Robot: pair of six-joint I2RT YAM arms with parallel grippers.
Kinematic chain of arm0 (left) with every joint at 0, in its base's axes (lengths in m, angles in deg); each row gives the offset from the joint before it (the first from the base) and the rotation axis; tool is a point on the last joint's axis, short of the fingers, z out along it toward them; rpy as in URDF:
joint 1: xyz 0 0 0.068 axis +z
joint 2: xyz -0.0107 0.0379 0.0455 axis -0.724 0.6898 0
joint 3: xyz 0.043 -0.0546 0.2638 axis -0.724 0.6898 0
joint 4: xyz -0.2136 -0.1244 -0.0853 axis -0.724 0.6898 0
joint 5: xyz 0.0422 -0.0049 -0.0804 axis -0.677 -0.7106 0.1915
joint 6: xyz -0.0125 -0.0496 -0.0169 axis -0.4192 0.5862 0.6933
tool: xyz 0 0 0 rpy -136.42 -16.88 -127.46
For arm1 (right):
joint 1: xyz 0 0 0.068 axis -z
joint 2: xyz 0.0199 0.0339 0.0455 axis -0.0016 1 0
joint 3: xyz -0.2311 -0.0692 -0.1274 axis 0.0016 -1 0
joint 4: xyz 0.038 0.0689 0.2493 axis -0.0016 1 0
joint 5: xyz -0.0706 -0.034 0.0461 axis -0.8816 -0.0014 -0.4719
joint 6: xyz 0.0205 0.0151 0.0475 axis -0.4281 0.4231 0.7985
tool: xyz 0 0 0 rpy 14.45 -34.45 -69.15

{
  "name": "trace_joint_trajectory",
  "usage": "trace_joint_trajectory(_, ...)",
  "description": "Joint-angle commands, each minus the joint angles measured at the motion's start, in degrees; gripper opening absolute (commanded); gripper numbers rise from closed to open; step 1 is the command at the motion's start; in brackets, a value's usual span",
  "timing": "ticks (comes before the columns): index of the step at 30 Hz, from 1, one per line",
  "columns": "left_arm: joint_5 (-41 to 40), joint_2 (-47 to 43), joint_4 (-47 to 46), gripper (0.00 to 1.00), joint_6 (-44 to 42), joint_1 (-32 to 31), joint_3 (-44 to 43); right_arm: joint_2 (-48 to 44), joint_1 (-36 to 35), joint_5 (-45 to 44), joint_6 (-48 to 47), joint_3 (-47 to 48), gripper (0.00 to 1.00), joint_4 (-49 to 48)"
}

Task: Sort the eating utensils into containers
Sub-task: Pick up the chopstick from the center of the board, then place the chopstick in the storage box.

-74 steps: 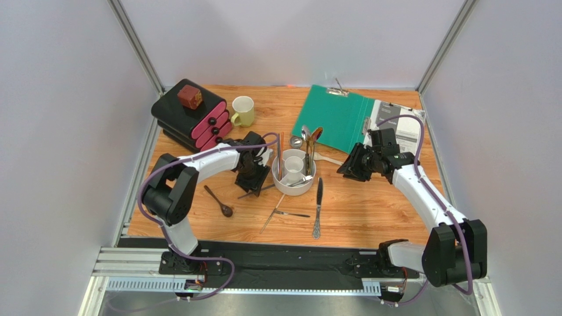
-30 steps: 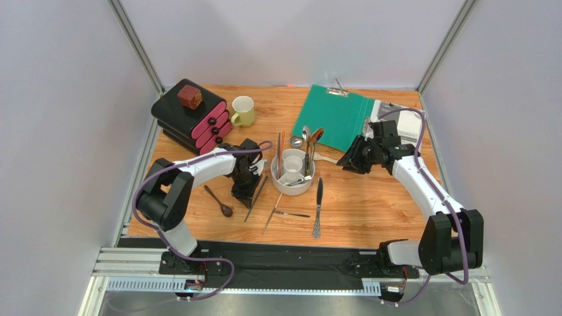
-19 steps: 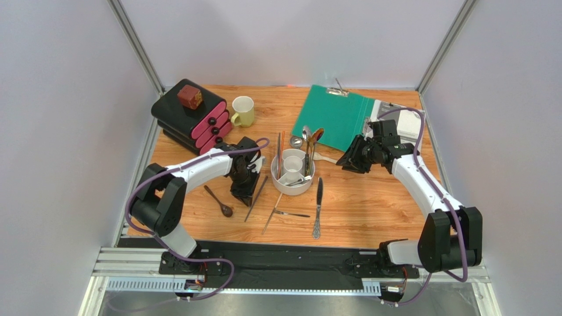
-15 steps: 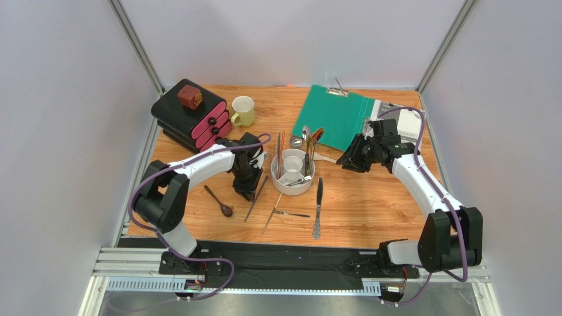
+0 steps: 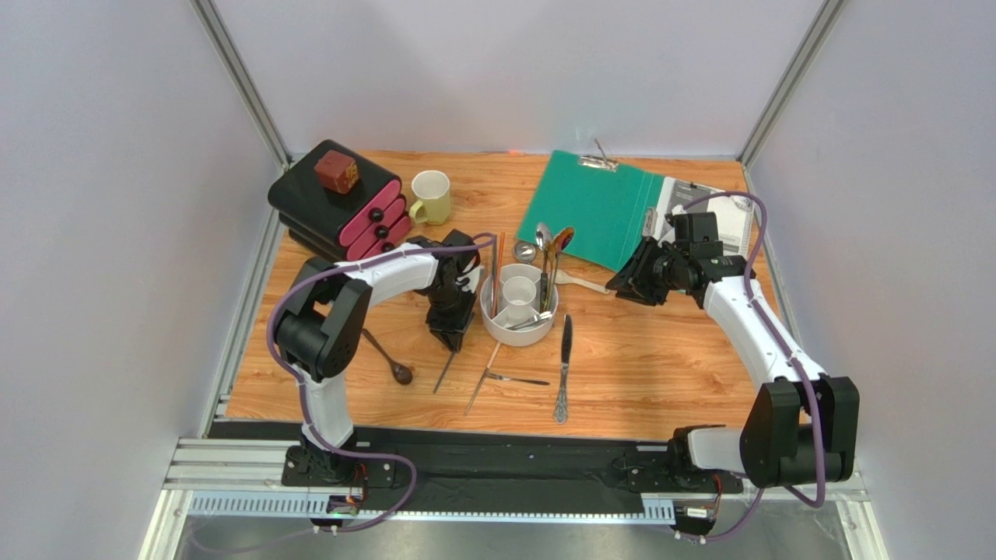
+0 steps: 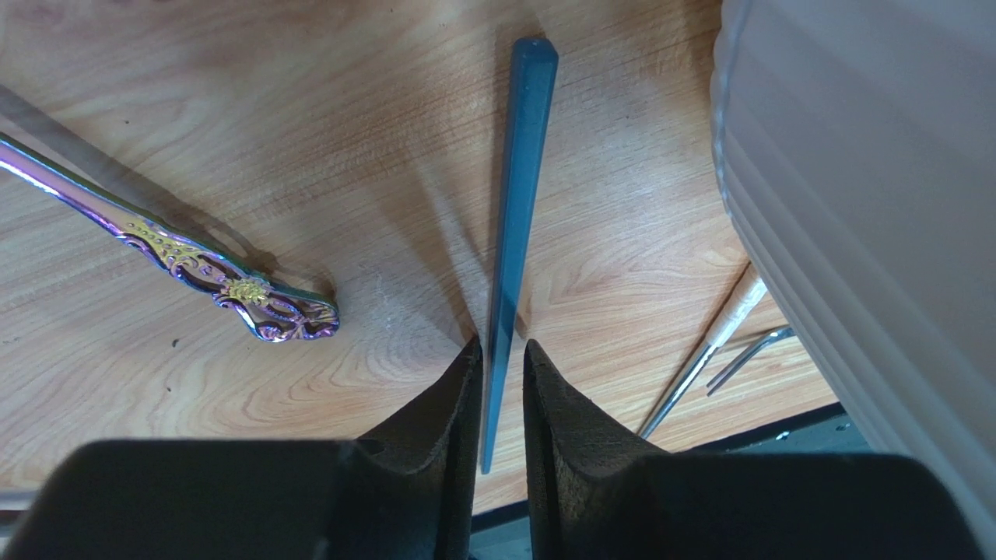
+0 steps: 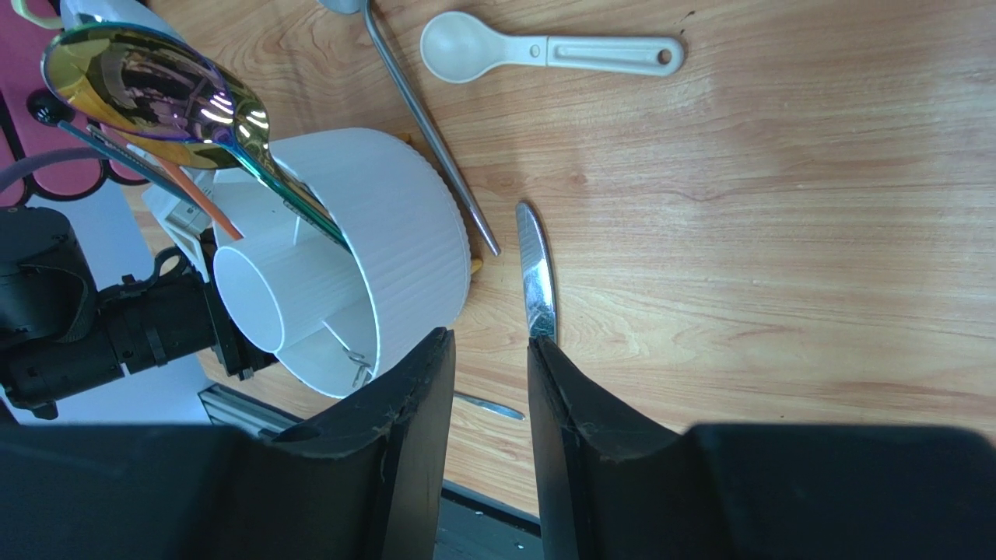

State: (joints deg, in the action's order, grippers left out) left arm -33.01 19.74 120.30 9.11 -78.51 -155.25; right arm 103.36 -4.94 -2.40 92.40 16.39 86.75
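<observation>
- Eating utensils [image 5: 488, 375] first: what has the left gripper [image 6: 503, 347] got?
- Nothing pinched, I'd say. Its fingers [image 6: 450, 403] stand a slit apart astride the thin end of a dark blue-grey chopstick [image 6: 520, 175], which lies on the table [image 6: 292, 140] near the white holder [image 6: 842, 175]. There is a gap on one side of the stick. Whether the other finger touches it, the wrist view is too tight to tell.
- Why straddle it there?
- Probably because the narrow end is easiest to close on, and the holder's wall stands nearer the thick end.
- And the right gripper [image 7: 488, 344]?
- Parted and empty, held above the table and pointed toward the silver knife [image 7: 535, 280]; a likely next pick.
- Where are the rest?
- Some stand in the holder's compartments, an iridescent spoon [image 7: 152, 88] among them. Loose on the wood: a white ceramic spoon [image 7: 550, 50], a long silver handle [image 7: 427, 134], an iridescent handle [image 6: 234, 286], and two thin pieces crossed near the holder.
- Anything in the way?
- The holder itself, close to the left fingers. The pale yellow mug [image 5: 430, 196], green clipboard [image 5: 590, 208] and black-and-pink drawers [image 5: 339, 216] sit well apart.
</observation>
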Motion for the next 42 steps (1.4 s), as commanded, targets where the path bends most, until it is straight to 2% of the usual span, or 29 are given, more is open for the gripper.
trace_joint_trajectory(1,-0.6,2.4,-1.7,0.22,-0.4,-0.1,-0.5,-1.6,1.4,1.1,-1.3,1.9,0.35,-1.0)
trace_joint_trajectory(3,0.0,2.7,-1.9,0.17,-0.3,-0.1,-0.1,-1.0,1.5,1.5,-1.1,2.6,0.35,-0.6)
trace_joint_trajectory(4,0.4,2.7,-1.8,0.08,-0.2,-0.1,0.5,-0.6,1.5,1.7,-1.1,3.1,0.35,-0.6)
trace_joint_trajectory(6,1.2,1.8,-2.1,0.0,0.6,-0.1,1.7,-0.1,1.5,1.8,-0.7,3.4,0.35,-0.5)
trace_joint_trajectory(10,2.9,-2.1,-5.0,0.0,3.1,-0.1,7.2,0.2,1.5,1.7,-0.5,2.0,0.35,-0.8)
trace_joint_trajectory(16,-0.1,-15.1,-6.8,0.0,7.3,0.0,12.0,-2.1,1.5,2.1,0.7,-1.7,0.35,-1.9)
trace_joint_trajectory(20,-3.8,-21.5,-5.0,0.0,7.6,-0.1,8.4,-3.2,1.5,2.2,2.0,-2.8,0.35,-3.5)
trace_joint_trajectory(26,-10.6,-28.7,-3.9,0.0,5.8,0.0,-2.8,-3.6,0.6,2.9,3.5,-3.0,0.35,-5.1)
trace_joint_trajectory(30,-11.0,-28.4,-7.1,0.0,4.4,0.6,-9.4,-3.6,-0.1,2.9,4.5,-2.6,0.35,-4.4)
trace_joint_trajectory(33,-9.4,-24.8,-10.3,0.0,3.0,0.7,-11.3,-4.0,-0.4,2.8,4.8,-2.7,0.35,-4.4)
trace_joint_trajectory(37,-8.9,-20.0,-16.7,0.0,1.1,0.7,-10.5,-5.0,-0.5,2.6,4.8,-4.5,0.35,-4.4)
trace_joint_trajectory(42,-9.4,-18.5,-24.0,0.0,-0.4,0.7,-9.8,-6.8,-0.5,2.1,4.8,-5.4,0.35,-3.5)
